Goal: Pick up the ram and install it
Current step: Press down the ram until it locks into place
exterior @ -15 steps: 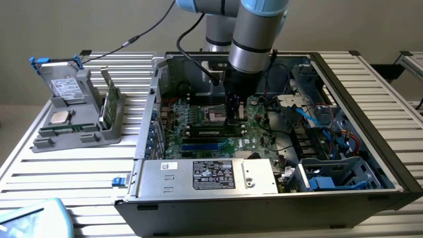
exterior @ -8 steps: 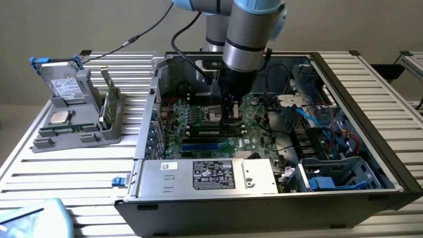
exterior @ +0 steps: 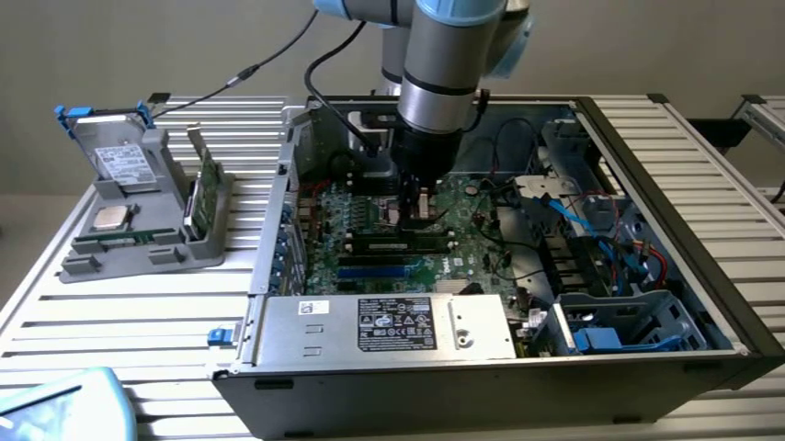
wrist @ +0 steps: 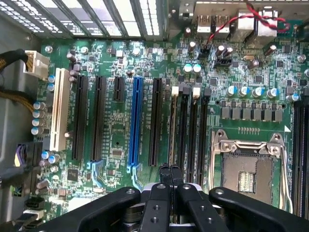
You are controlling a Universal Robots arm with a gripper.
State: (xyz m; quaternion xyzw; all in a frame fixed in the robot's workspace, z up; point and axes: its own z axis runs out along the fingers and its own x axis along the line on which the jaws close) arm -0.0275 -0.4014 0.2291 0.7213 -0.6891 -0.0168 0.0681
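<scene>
Above the motherboard [exterior: 405, 230] inside the open computer case [exterior: 687, 276], I see my gripper [wrist: 170, 170] with its fingers pressed together, its tips over the narrow memory slots [wrist: 190, 130] beside the empty processor socket [wrist: 248, 171]. No ram stick is between the fingers.

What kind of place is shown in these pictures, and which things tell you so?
Probably a robotics lab or test bench for computer assembly: an open computer case lies on a slatted metal table, beside a grey fixture holding parts, and the gripper hangs over the motherboard.
</scene>
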